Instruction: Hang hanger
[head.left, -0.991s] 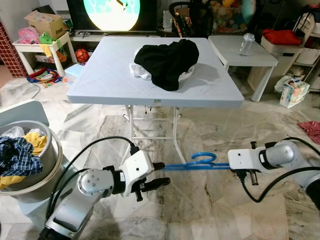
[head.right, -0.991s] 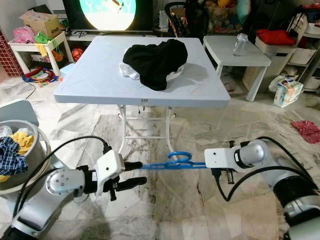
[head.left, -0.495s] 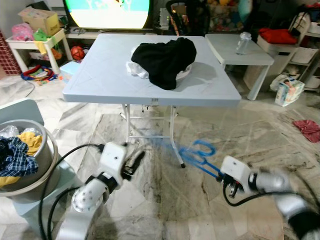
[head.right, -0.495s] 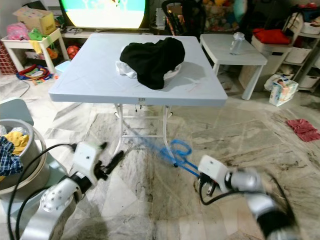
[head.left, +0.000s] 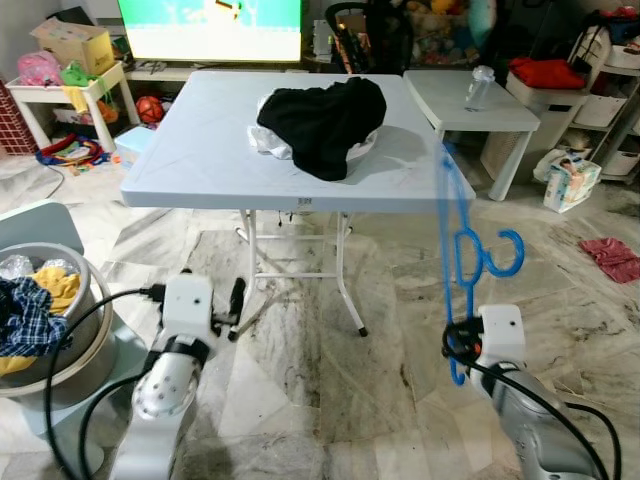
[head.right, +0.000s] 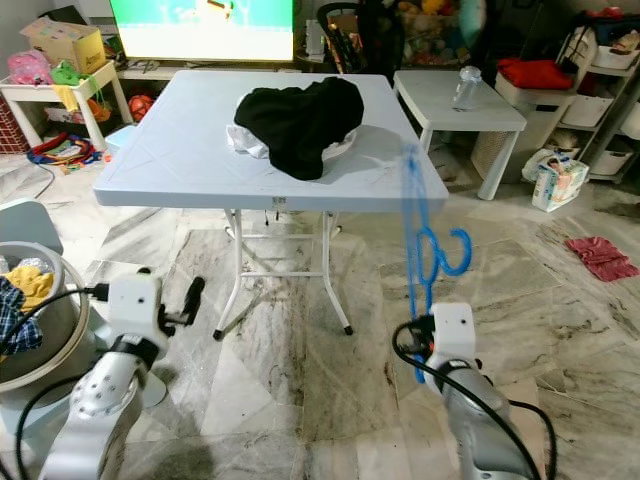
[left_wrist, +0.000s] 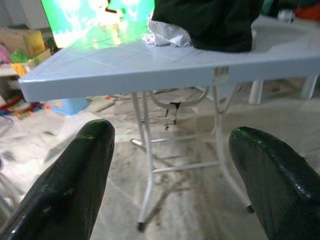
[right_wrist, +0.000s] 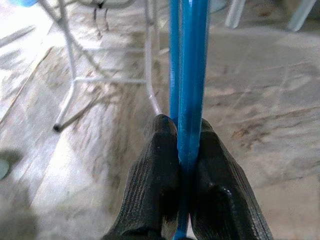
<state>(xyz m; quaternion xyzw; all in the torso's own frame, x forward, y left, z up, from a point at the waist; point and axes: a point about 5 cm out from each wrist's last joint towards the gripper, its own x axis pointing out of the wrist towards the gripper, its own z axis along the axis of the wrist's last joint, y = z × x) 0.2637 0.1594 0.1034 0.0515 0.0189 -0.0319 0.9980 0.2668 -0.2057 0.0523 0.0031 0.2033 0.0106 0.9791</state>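
A blue plastic hanger (head.left: 444, 230) stands nearly upright in front of me on the right, its hook (head.left: 503, 254) pointing right. My right gripper (head.left: 459, 346) is shut on the hanger's lower end. In the right wrist view the black fingers (right_wrist: 160, 165) pinch the blue bar (right_wrist: 189, 75). My left gripper (head.left: 236, 300) is low on the left, pointing forward at the table legs. It is open with nothing between its fingers (left_wrist: 75, 180) and stays apart from the hanger.
A light grey folding table (head.left: 190, 160) stands ahead with a black garment (head.left: 325, 115) on a white cloth. A laundry basket (head.left: 85, 330) of clothes sits at my left. A small white table (head.left: 490, 110) and storage boxes are at the right; a TV is behind.
The right gripper swung the hanger from lying level across the front to standing upright. The left gripper drew away from the hanger's end and turned forward. The camera tilted slightly.
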